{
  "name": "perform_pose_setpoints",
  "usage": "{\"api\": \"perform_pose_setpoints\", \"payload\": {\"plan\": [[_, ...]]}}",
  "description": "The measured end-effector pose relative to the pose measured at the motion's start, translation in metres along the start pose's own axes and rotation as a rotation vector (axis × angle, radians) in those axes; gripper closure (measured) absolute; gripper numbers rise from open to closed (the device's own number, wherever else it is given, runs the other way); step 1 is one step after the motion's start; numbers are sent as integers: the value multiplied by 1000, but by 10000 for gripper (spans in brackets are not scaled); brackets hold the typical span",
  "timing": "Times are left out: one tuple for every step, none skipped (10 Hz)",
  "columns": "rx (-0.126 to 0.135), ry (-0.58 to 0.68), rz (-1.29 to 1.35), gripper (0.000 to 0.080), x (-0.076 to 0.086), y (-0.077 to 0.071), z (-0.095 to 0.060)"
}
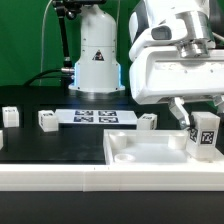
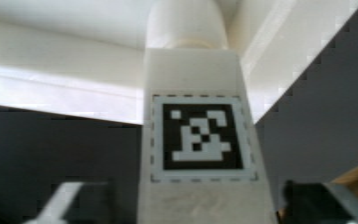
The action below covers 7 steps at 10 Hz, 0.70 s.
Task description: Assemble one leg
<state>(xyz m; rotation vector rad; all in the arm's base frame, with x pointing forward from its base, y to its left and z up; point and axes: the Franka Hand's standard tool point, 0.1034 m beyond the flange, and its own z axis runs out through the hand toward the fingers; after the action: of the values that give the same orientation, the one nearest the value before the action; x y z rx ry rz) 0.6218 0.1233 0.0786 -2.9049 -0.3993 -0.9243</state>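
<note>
One leg [image 1: 205, 136] stands upright, being released by my end effector [image 1: 201, 130], at the exterior view's right, over the right end of the white tray [image 1: 140, 152]; I cannot tell if they touch. Three small white parts [image 1: 47, 120] [image 1: 8, 115] [image 1: 147, 121] rest on the black worktop [image 1: 40, 147] beside the marker board [image 1: 95, 117].

Four legs [image 1: 8, 116] [image 1: 46, 121] [image 1: 147, 121] [image 1: 205, 133], one tray [image 1: 135, 152], one marker board [image 1: 95, 117]

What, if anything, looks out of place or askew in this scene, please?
Nothing looks spilled or damaged. The leg between the opening jaws seems to lean slightly over the corner of the white tray-like piece at the exterior view's right. The other small white parts sit separately beside the marker board.
</note>
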Motion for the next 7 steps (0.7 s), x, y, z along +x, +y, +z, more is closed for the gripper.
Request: {"api": "perform_pose_setpoints", "payload": {"plan": [[0,-1,0,240,0,0,0],[0,-1,0,169,0,0,0],[0,-1,0,155,-1,0,0],[0,-1,0,155,-1,0,0],[0,-1,0,151,-1,0,0],[0,-2,0,151,-1,1,0],[-1,-14,-21,151,2,4,-3]]}}
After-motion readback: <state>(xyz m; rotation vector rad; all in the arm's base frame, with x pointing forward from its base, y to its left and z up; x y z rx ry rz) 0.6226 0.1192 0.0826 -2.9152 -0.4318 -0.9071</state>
